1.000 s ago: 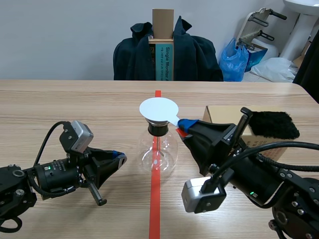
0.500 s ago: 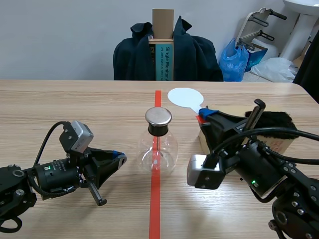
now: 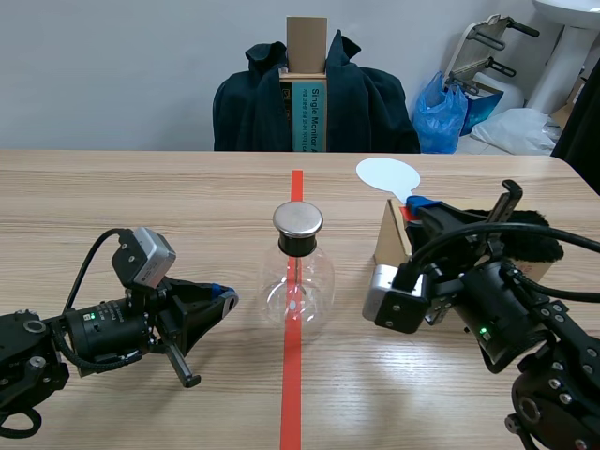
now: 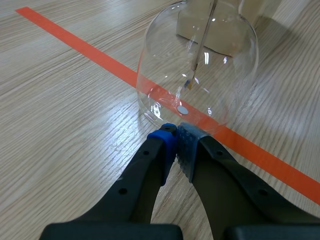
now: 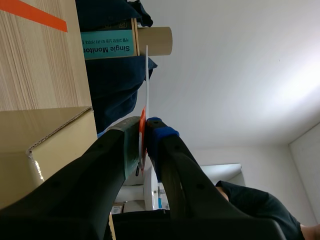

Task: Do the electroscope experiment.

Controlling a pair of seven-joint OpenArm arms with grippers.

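Above the box (image 3: 388,239), right hand (image 3: 421,203) tight around white disc (image 3: 386,174); left hand (image 4: 176,134) pinched empty beside flask (image 3: 298,281)

- Scene view: set between the arms, high over the bench (image 3: 141,187), facing across it to a coat-draped chair (image 3: 253,108) and the wall; mid range.
- Left wrist view: very near, looking down past the left claw (image 4: 176,132) at the glass flask (image 4: 197,65) base; the flask also shows in the scene view.
- Right wrist view: rolled sideways, looking past the right claw (image 5: 144,125) toward the wall; shares the white paddle (image 5: 147,75), cardboard box (image 5: 45,145) and chair with the scene view.
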